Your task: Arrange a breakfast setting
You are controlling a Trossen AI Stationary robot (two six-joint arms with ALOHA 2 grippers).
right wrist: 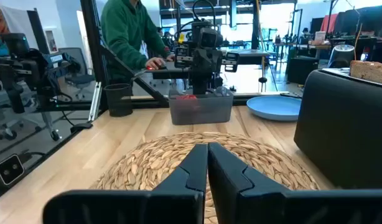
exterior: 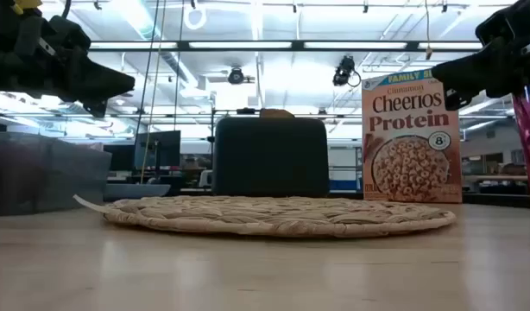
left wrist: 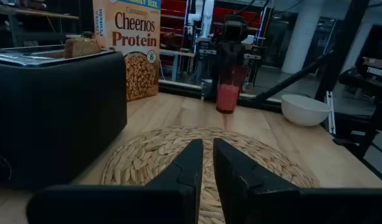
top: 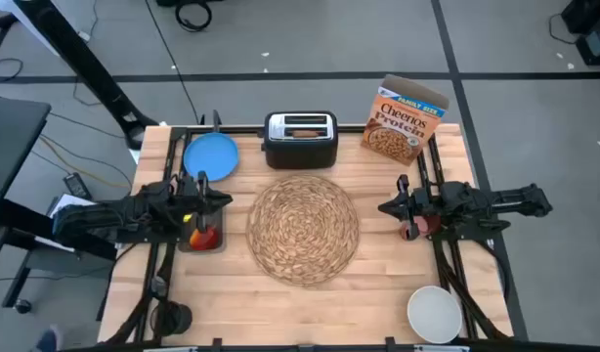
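The round straw placemat point(top: 302, 227) lies mid-table. The blue plate point(top: 210, 156) lies at the far left. The toast slice point(top: 302, 130) stands in a slot of the toaster point(top: 300, 139), and the Cheerios box point(top: 406, 122) stands at the far right. The red apple point(right wrist: 188, 98) sits in the grey tray point(top: 200, 235) under my left arm. The red cup point(left wrist: 228, 96) stands under my right arm. The white bowl point(top: 435, 313) stands near right. My left gripper point(top: 229, 200), slightly open, and right gripper point(top: 381, 207), shut, hover empty at the placemat's left and right edges. I cannot make out the spoon.
A dark cup point(top: 173, 318) stands at the near left corner. The toaster stands just beyond the placemat's far edge. A person in a green top point(right wrist: 125, 31) stands beyond the table's left side. Bare wood shows along the near edge point(top: 300, 313).
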